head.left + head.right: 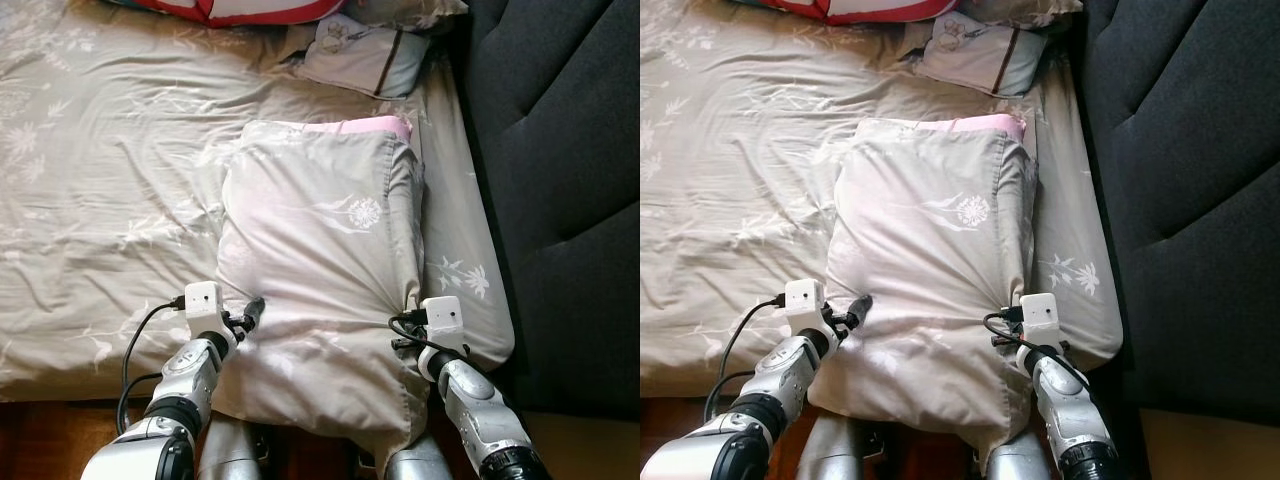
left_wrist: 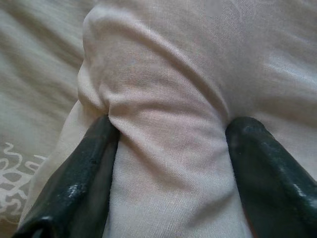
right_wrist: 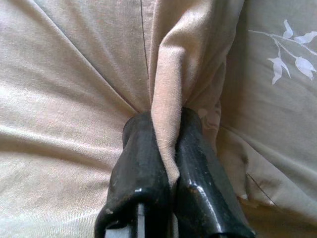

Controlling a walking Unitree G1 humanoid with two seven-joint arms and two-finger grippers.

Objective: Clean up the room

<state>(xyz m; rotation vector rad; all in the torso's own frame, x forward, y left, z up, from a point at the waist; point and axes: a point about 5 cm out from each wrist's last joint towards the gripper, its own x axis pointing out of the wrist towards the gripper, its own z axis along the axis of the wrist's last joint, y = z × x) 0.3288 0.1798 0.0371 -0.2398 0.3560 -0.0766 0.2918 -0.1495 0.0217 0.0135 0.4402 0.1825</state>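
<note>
Pink pillow (image 1: 375,125) in case (image 1: 320,250), prob.; both pincers (image 3: 166,144) (image 2: 168,163) grip case.

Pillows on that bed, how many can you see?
3. The big beige pillow lies in the middle, gripped by the left gripper and right gripper. A small pale pillow and a red-edged pillow lie at the far end.

Bed (image 1: 100,200) w/ beige floral-print sheet, rumpled. Dark grey tufted headboard (image 1: 560,150) along bed's right side. Reddish wood floor (image 1: 40,430) at near edge. Daylight soft on sheet.
</note>
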